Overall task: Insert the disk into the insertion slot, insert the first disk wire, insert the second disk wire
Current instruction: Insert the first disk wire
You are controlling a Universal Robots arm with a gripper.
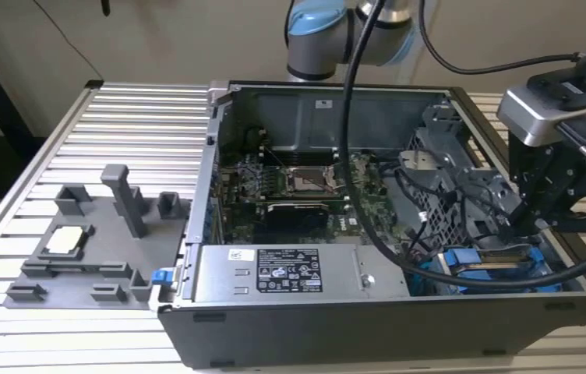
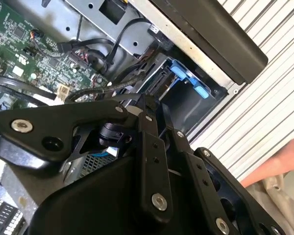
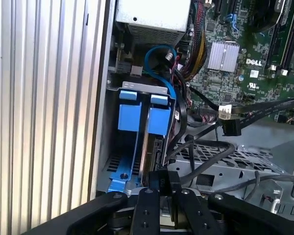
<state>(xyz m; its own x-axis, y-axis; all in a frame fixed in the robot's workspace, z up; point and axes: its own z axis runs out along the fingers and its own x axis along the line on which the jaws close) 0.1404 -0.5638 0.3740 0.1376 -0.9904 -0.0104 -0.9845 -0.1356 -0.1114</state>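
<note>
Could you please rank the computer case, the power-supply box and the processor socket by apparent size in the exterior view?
From largest to smallest:
1. computer case
2. power-supply box
3. processor socket
The socket sits farther back, yet the differences are plain.

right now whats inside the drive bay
The disk stands on edge in the bay between blue plastic tabs. The tool covers its near end.

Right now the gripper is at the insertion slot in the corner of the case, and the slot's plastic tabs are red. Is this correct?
Not quite: the tabs are blue, not red, as the first wrist view shows. The gripper is at the insertion slot in the corner of the case.
</note>
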